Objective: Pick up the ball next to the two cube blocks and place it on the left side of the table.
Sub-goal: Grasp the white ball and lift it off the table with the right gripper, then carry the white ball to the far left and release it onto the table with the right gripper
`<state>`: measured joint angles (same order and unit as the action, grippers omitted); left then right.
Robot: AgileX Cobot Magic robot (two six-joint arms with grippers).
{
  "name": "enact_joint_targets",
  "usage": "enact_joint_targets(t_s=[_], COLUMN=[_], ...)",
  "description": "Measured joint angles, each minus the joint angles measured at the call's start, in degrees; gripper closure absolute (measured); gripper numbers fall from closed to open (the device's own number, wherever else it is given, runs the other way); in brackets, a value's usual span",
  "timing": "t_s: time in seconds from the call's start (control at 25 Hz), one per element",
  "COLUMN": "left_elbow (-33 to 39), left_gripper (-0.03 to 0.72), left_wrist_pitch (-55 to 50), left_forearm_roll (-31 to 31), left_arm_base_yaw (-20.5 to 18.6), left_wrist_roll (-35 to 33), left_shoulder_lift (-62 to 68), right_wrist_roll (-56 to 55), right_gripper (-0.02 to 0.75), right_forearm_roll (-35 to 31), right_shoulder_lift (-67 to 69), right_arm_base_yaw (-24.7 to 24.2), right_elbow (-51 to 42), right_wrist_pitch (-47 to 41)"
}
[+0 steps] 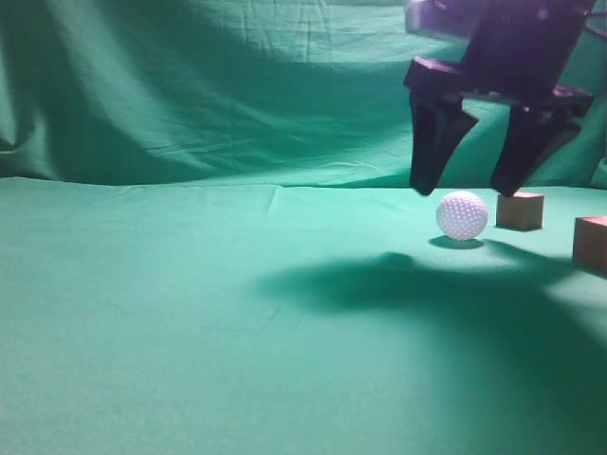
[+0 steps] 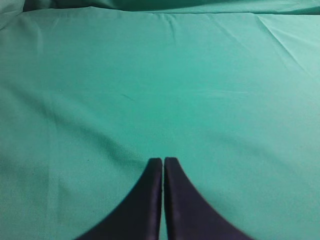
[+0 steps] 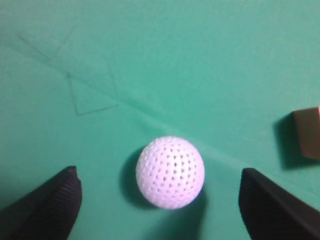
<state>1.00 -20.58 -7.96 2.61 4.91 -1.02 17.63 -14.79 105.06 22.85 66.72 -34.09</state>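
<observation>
Slightly wrinkled matt green cloth is covering the worktop (image 1: pixel 190 332). The white ball (image 3: pixel 170 172) is showing a dimpled surface, the two cube blocks (image 1: pixel 521 209) plain matt faces, the right claw (image 1: pixel 467 188) dark ribbed pads.

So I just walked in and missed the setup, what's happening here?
The right gripper hangs open just above the ball, which sits on the table beside the two cube blocks, untouched. The left gripper is shut and empty over bare cloth.
</observation>
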Motion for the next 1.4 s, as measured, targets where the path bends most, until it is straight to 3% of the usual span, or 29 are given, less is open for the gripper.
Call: enact_joint_targets(t_s=[0.12,0.16,0.4,0.6,0.72,0.84,1.04,1.24,1.4], left_elbow=[0.0,0.0,0.0,0.0,0.0,0.0,0.0,0.0,0.0], left_gripper=[0.688,0.688,0.688,0.688,0.688,0.688,0.688,0.688,0.688], left_wrist_pitch=[0.0,0.0,0.0,0.0,0.0,0.0,0.0,0.0,0.0], left_forearm_roll=[0.0,0.0,0.0,0.0,0.0,0.0,0.0,0.0,0.0], left_arm_base_yaw=[0.0,0.0,0.0,0.0,0.0,0.0,0.0,0.0,0.0], left_wrist_roll=[0.0,0.0,0.0,0.0,0.0,0.0,0.0,0.0,0.0], left_shoulder_lift=[0.0,0.0,0.0,0.0,0.0,0.0,0.0,0.0,0.0], right_wrist_roll=[0.0,0.0,0.0,0.0,2.3,8.0,18.7,22.0,22.3], right_gripper=[0.164,0.227,0.421,0.412,0.412,0.412,0.412,0.412,0.412], right_forearm_roll=[0.0,0.0,0.3,-0.1,-5.2,-13.3,-22.6,-25.2,-25.6], right_shoulder_lift=[2.5,3.1,5.4,5.7,5.7,6.1,11.8,24.6,34.1], right_arm_base_yaw=[0.0,0.0,0.0,0.1,1.3,5.1,15.6,23.7,26.5], right_elbow=[0.0,0.0,0.1,4.9,12.0,18.5,28.7,41.8,49.6], right_wrist_pitch=[2.7,3.3,5.7,2.0,-1.3,-0.5,6.8,12.1,14.8])
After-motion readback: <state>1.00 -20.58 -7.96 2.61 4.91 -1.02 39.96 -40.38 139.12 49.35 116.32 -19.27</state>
